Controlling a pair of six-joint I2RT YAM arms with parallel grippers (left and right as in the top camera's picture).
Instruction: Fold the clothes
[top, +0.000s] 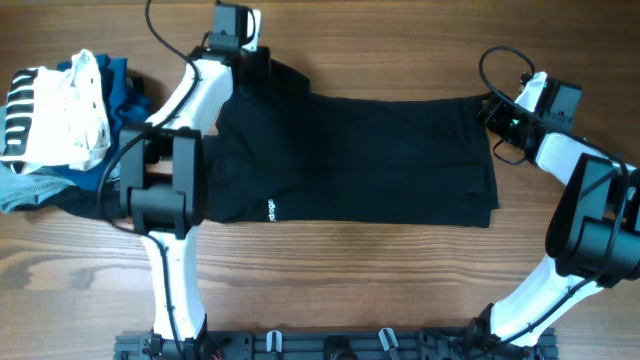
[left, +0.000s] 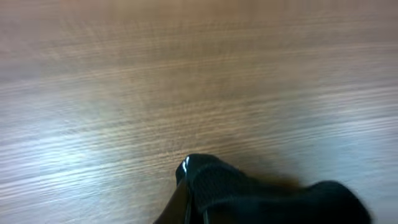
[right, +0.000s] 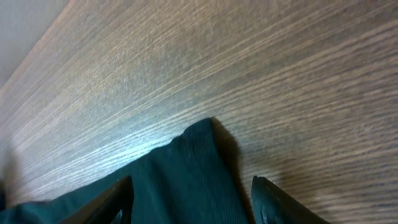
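A black garment (top: 350, 150) lies spread flat across the middle of the wooden table. My left gripper (top: 262, 62) is at its far left corner. In the left wrist view the fingers (left: 189, 186) are closed together with black cloth (left: 273, 199) bunched in them. My right gripper (top: 490, 108) is at the garment's far right corner. In the right wrist view its fingers (right: 193, 199) are spread open on either side of that cloth corner (right: 186, 155), which lies flat on the wood.
A pile of other clothes (top: 60, 120), white, blue and grey, lies at the left edge of the table, beside my left arm. Bare wood (top: 350, 270) runs along the front of the garment. The arm bases stand at the near edge.
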